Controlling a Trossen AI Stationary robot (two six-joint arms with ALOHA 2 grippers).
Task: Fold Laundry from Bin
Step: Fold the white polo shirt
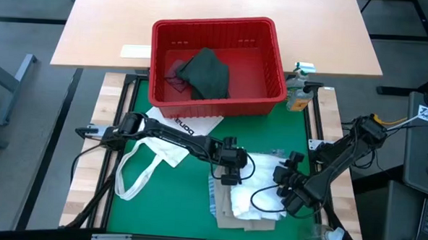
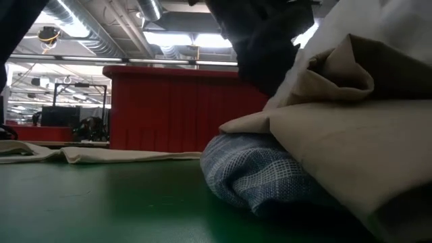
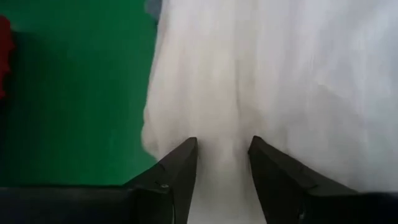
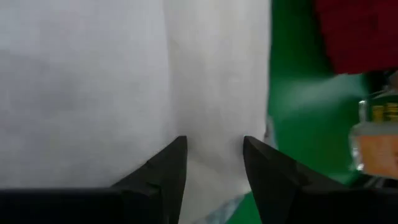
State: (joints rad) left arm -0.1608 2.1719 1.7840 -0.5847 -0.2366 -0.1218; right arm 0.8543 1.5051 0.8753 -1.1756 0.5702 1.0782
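Note:
A pile of laundry lies on the green mat near the front edge. A large white shirt (image 1: 264,169) is on top, a blue-striped cloth (image 2: 256,177) at the pile's left and a tan shirt (image 2: 351,135) beneath. The red bin (image 1: 219,33) stands at the far side with a dark green-grey top (image 1: 207,73) lying on its floor. My left gripper (image 3: 222,146) is open, tipped down over the white shirt's left part (image 3: 267,68). My right gripper (image 4: 214,143) is open, tipped down over the shirt's right part (image 4: 93,81). My left gripper slants down close over the white shirt, fingers (image 3: 183,162) apart; whether they touch the cloth I cannot tell. My right gripper slants down the same way, fingers (image 4: 171,162) apart over the white shirt near its right edge; whether it touches I cannot tell.
A white tote bag (image 1: 162,148) with long straps lies on the mat's left, in front of the bin. A bottle (image 1: 297,96) stands by the bin's right corner. Bare green mat (image 1: 174,205) lies left of the pile. A wooden table (image 1: 109,28) stands behind.

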